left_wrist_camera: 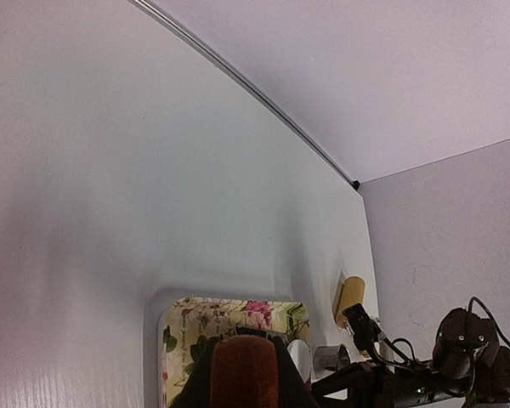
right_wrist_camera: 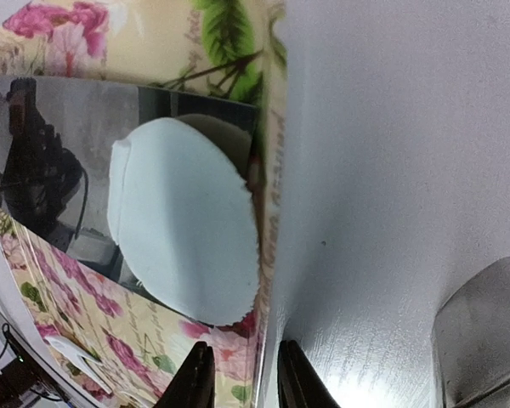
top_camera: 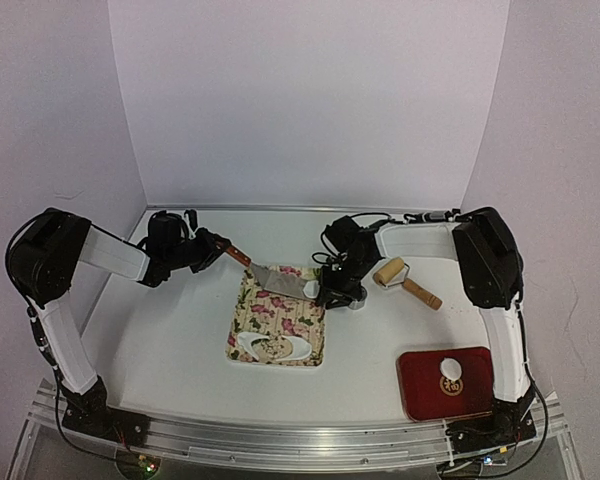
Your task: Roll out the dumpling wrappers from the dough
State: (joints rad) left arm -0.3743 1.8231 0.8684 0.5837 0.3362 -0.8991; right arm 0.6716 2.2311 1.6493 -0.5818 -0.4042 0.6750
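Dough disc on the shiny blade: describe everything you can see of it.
The dumpling wrapper is a thin, matte white dough disc, roughly round with a slightly ragged rim. It lies partly raised at the end of the mirror-like cleaver blade, above the floral mat. The fingers of the right gripper stand just short of it, not gripping.

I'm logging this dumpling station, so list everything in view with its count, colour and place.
mat: one, floral, centre
scraper: one, steel blade, brown handle, over mat's far end
tray: one, red, near right
dumpling wrappers: two, white; one on scraper blade, one on tray
dough sheet: one, white, holed, mat's near end
ring cutter: one, metal, right of mat
rolling pin: one, wooden, right of cutter
left gripper: black, shut on scraper handle
right gripper: black, open, over mat's right edge
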